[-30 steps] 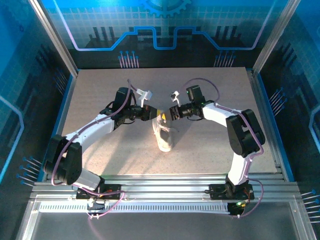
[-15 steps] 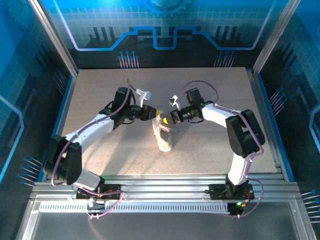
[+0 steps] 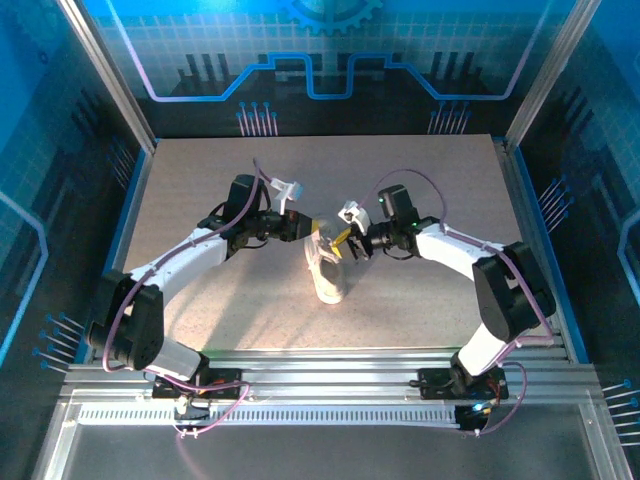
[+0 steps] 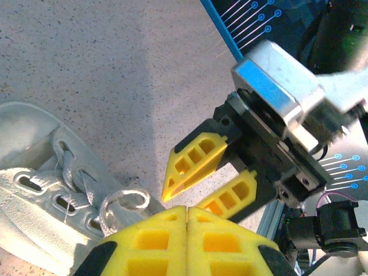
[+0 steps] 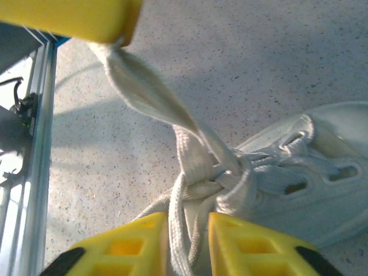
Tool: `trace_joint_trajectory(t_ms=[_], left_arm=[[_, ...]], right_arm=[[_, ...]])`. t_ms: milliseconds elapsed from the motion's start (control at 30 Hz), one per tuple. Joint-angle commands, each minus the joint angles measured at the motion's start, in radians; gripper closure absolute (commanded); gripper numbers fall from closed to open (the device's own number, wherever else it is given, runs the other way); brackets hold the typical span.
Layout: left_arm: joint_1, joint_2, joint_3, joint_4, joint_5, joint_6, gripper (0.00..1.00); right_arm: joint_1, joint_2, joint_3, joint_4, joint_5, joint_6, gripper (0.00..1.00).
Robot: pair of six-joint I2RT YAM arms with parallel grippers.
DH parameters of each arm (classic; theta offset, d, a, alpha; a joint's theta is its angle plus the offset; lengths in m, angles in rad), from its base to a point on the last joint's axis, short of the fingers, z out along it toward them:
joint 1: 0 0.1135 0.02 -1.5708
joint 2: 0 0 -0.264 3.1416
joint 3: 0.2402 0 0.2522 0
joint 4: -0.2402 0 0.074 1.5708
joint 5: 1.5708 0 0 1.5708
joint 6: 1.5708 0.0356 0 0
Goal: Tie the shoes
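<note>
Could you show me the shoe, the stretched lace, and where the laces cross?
shoe (image 3: 331, 285), top view, on its toe.
lace (image 5: 150, 96), right wrist view, middle of the taut strand.
crossing (image 5: 217, 184), right wrist view, where the strands twist together.

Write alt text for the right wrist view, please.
A white lace stretches taut from the sneaker's knot up to the left gripper at top left. The right gripper's yellow fingers straddle a second lace strand below the knot.
</note>
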Motion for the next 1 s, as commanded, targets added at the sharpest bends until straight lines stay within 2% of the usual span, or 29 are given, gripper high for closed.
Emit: trace_joint_trajectory(t_ms=[0,67,167,500,800,967], left_arm=[[0.012,-0.016,0.02,-0.006,0.007,0.012,1.0],[0.012,-0.015,0.021,-0.011,0.009,0.015,1.0],[0.013,-0.017,0.018,-0.008,0.013,0.015,1.0],[0.018,-0.011,0.021,0.008,0.028,0.008,1.0],[0.018,-0.006,0.024,0.017,0.041,0.001,1.0],[0.018,-0.001,0.032,0.021,0.047,-0.006,1.0]], right_arm=[[0.018,0.009,0.03,-0.059,0.029,-0.122,0.62],[0.02,0.009,0.038,-0.073,0.031,-0.126,0.58],[0.038,-0.019,0.001,-0.046,0.069,-0.156,0.58],[0.054,-0.02,-0.026,-0.084,0.094,-0.073,0.59],[0.078,-0.005,-0.017,-0.112,0.21,-0.004,0.7],[0.08,-0.039,-0.005,-0.144,0.236,0.024,0.85]])
